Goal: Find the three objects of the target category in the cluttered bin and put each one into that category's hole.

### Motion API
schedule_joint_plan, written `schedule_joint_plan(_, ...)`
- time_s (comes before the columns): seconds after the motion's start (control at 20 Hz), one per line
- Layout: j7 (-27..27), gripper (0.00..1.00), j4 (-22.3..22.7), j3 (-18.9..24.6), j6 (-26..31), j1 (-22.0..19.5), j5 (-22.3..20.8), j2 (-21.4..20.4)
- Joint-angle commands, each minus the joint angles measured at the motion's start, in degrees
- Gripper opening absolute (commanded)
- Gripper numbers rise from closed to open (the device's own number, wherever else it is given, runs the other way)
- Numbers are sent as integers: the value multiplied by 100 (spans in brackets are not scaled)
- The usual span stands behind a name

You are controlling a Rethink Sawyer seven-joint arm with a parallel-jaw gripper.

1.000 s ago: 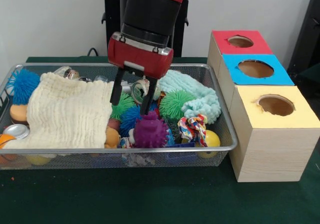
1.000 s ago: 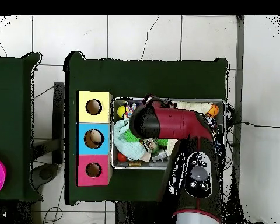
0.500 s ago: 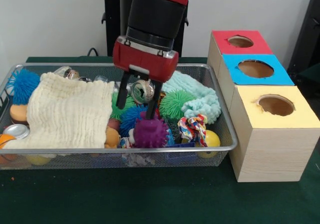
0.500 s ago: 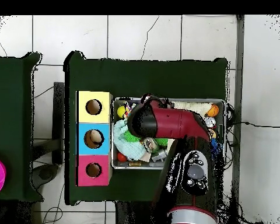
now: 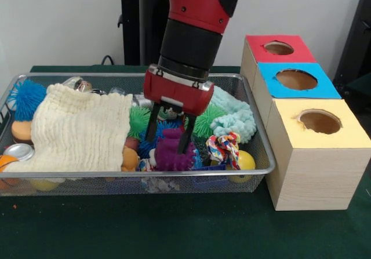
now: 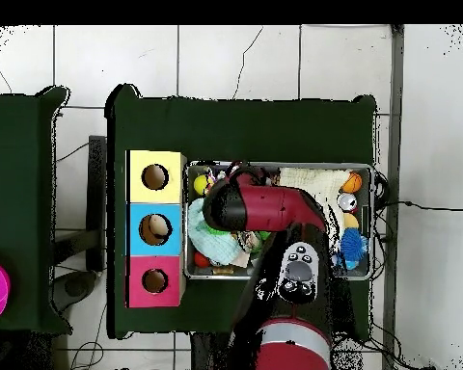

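Our gripper (image 5: 170, 137) has its two black fingers spread open, one on each side of the purple spiky ball (image 5: 173, 150). They are not squeezing it yet, as far as we can see. The ball sits low at the front of the wire bin (image 5: 255, 134), next to the rope toy (image 5: 224, 148). It looks light, soft and squishy, so we think we should pinch its round middle, not the bendy spikes. It is dark purple with fat nubs all over.

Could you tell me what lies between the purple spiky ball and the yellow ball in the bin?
In the front view, a multicoloured knotted rope toy lies between the purple spiky ball and the yellow ball, at the bin's front edge.
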Motion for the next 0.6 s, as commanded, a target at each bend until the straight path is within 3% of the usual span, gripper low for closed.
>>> schedule_joint_plan(0.05, 1128, 100, -131, 23, -407, -160, 325, 610)
schedule_joint_plan(0.6, 826, 100, -317, -31, -589, -395, 271, 768)
